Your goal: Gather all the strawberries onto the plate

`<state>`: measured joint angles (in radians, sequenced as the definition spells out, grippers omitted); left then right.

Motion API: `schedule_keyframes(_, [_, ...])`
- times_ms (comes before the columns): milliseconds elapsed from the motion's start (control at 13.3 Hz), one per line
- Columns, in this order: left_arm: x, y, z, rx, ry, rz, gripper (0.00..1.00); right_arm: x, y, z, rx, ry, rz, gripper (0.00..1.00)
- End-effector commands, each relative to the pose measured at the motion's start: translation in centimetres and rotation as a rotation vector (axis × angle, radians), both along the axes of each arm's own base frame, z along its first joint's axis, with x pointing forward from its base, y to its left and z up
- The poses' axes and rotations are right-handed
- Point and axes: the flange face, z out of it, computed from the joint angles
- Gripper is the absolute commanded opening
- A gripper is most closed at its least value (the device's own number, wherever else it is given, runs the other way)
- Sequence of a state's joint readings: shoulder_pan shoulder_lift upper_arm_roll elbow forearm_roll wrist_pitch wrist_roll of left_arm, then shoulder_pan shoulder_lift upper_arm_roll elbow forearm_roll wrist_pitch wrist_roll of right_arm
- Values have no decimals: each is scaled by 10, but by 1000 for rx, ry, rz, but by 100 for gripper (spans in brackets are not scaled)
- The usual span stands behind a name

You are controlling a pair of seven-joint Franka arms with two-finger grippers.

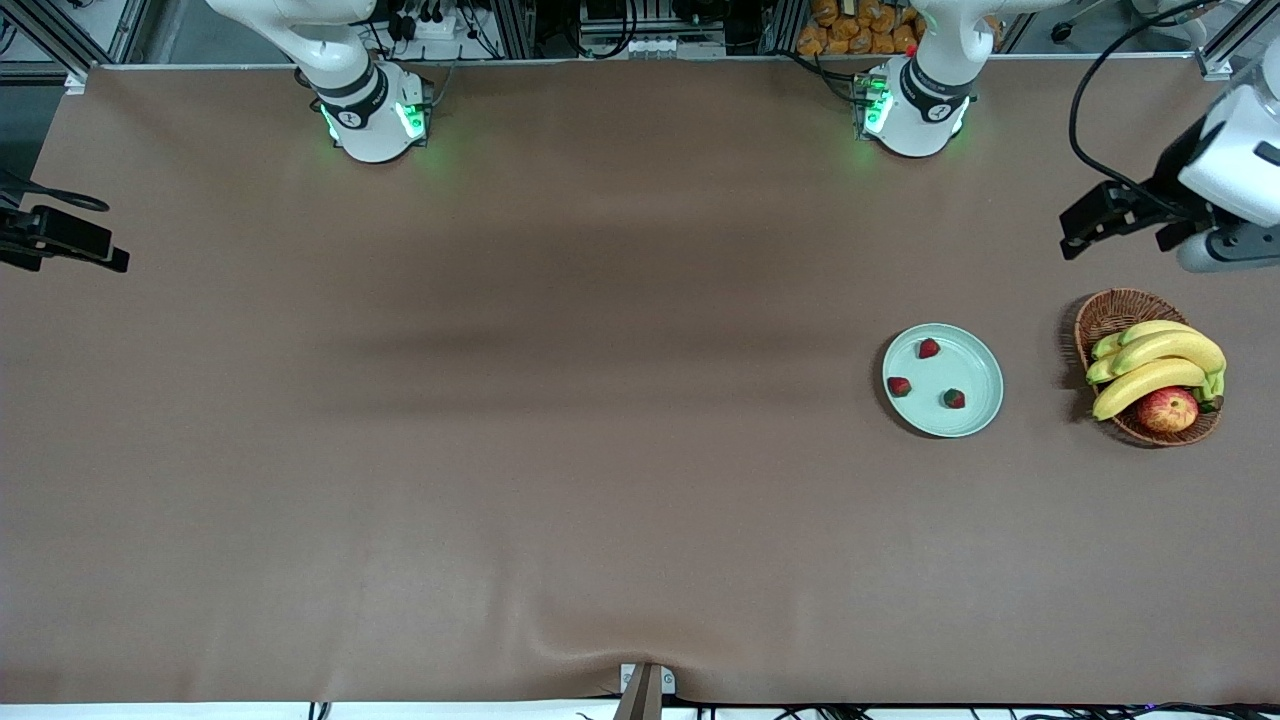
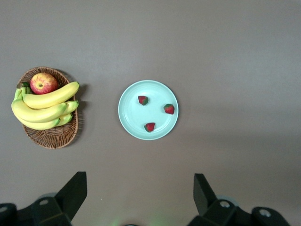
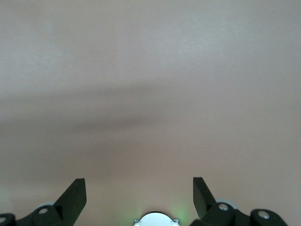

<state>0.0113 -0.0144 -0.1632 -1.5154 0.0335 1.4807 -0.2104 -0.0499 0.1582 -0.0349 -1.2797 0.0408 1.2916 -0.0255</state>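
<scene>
All three strawberries (image 1: 929, 348) sit in the plate (image 1: 985, 405); both end effectors, left (image 2: 140, 188) and right (image 3: 139, 188), gape empty, so you'd only risk scattering berries by reaching in again

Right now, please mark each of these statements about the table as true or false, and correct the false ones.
1. All three strawberries lie on the plate. True.
2. The apple sits on the plate. False: it is in the wicker basket with the bananas.
3. The left gripper holds a strawberry. False: it is open and empty, up in the air.
4. The right gripper is open over bare table. True.
5. The basket touches the plate. False: they stand apart.
</scene>
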Motion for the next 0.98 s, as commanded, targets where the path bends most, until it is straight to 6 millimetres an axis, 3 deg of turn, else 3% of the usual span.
schedule_keyframes(0, [-27,8,-2,-41,16,-9,100,-6,2,9,-36,1,2,100])
schedule_keyframes(527, [-43,9,-1,-37,6,-10,100,-6,-2,8,-46,2,-4,100])
schedule_keyframes(903, [-38,11,2,-33,-4,-64,100,-8,0,15,-43,-11,-1,100])
